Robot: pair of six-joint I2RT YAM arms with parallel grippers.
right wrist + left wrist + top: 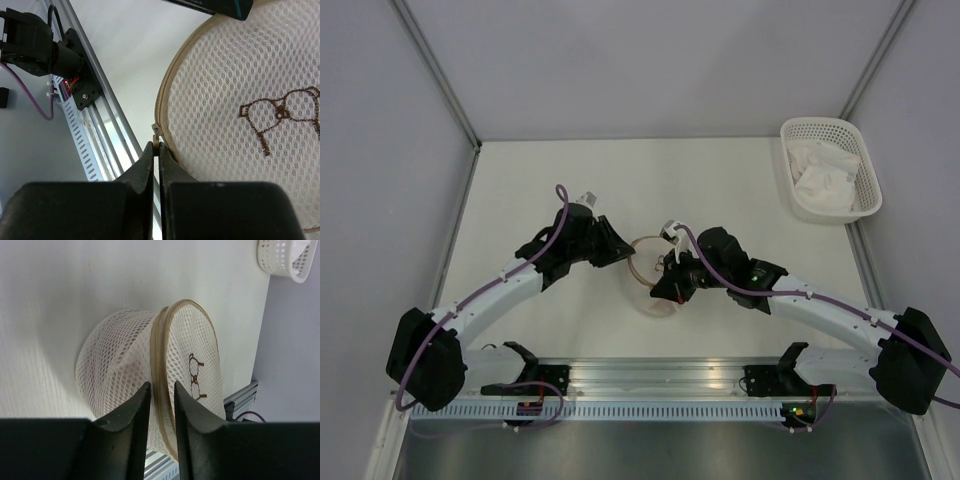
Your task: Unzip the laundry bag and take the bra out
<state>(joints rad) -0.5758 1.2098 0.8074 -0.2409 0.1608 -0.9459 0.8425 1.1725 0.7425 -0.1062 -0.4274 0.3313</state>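
Note:
The laundry bag is a whitish mesh pod lying on its side at the table's middle, between both grippers. In the left wrist view the laundry bag shows its dome and its flat flap with the dark bra drawing. My left gripper is closing on its brownish zip rim. In the right wrist view my right gripper is shut on the small zip pull at the flap's edge. The zip looks closed along the visible rim. The bra is hidden inside.
A white lattice basket with white cloth stands at the far right of the table; it also shows in the left wrist view. A metal rail runs along the near edge. Grey walls enclose the table.

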